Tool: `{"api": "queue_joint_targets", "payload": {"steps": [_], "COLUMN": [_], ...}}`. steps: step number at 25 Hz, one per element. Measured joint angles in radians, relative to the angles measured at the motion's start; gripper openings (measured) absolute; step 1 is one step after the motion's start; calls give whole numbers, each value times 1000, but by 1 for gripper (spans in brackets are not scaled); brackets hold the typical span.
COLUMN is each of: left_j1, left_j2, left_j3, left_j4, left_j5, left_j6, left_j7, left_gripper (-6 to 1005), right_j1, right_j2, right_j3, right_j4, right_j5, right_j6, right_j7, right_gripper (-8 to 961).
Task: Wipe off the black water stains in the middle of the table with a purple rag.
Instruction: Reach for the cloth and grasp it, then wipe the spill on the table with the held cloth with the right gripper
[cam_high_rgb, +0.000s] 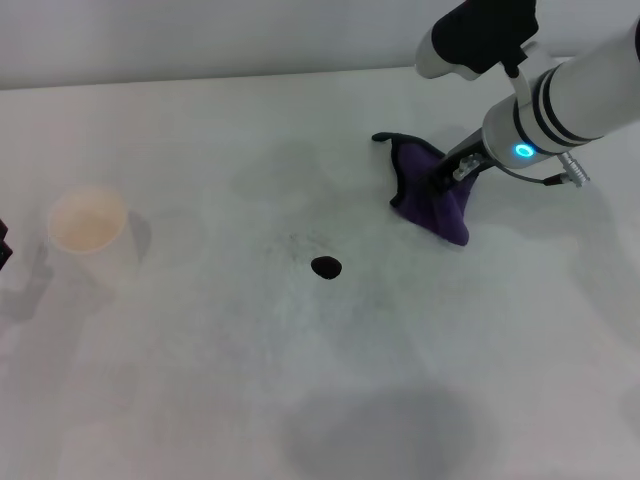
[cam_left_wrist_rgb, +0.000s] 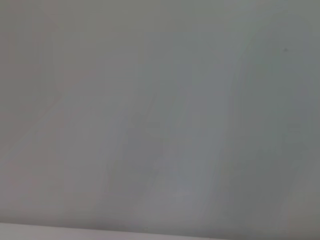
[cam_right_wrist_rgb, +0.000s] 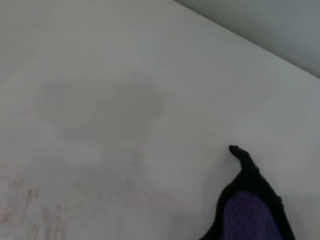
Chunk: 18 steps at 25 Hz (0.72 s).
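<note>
Head view: the table (cam_high_rgb: 200, 400) is a wide white matte surface with faint grey smudges around its middle. The black water stain (cam_high_rgb: 325, 267), a small glossy oval blot, sits near the table's centre, bare and apart from everything else. Beyond it and toward the robot's right lies the purple rag (cam_high_rgb: 425, 195), bunched and pulled up into a peak, with a black-edged corner and loop trailing out on the table toward the far side. The right gripper (cam_high_rgb: 447, 178) reaches down from the upper right, its white arm bearing a glowing blue ring, and its fingers are closed on the raised part of the rag, while the cloth's lower folds touch the table. The rag is well apart from the stain. A pale, cream-coloured cup (cam_high_rgb: 88, 230) stands upright near the left edge. At the extreme left edge a small dark sliver shows, too little to identify; the left gripper cannot be made out.

Left wrist view: only a plain, featureless grey-white surface fills the picture; no fingers and no object show.

Right wrist view: the white table (cam_right_wrist_rgb: 125, 75) spreads wide, with a soft shadow on it. The purple rag (cam_right_wrist_rgb: 247, 215) shows with its black stitched edge rising to a pointed corner. The right gripper's own fingers are not visible here.
</note>
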<state>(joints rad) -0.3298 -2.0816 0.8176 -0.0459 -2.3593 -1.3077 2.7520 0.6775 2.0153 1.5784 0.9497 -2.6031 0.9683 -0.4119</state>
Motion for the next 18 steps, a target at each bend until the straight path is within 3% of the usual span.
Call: {"api": "queue_joint_targets", "payload": {"steps": [7,13,18], "left_j1": [0,-1,-3], "left_j2": [0,0,-2], "left_j3": [0,0,0], "left_j4": [0,0,0], "left_j5": [0,0,0], "left_j6": [1,1,1], "left_j7": [0,-1,-4], "left_gripper": [888,887,887], "right_j1": [-11,-18,-23], "right_j2": [2,2,6], "right_j3": [0,-44,-116], "right_j4": [107,101,57], "right_j5": [78,278,328], "right_j6": [108,129,83], "right_j7": [-75,-213,-260], "right_gripper": [70,67,67]}}
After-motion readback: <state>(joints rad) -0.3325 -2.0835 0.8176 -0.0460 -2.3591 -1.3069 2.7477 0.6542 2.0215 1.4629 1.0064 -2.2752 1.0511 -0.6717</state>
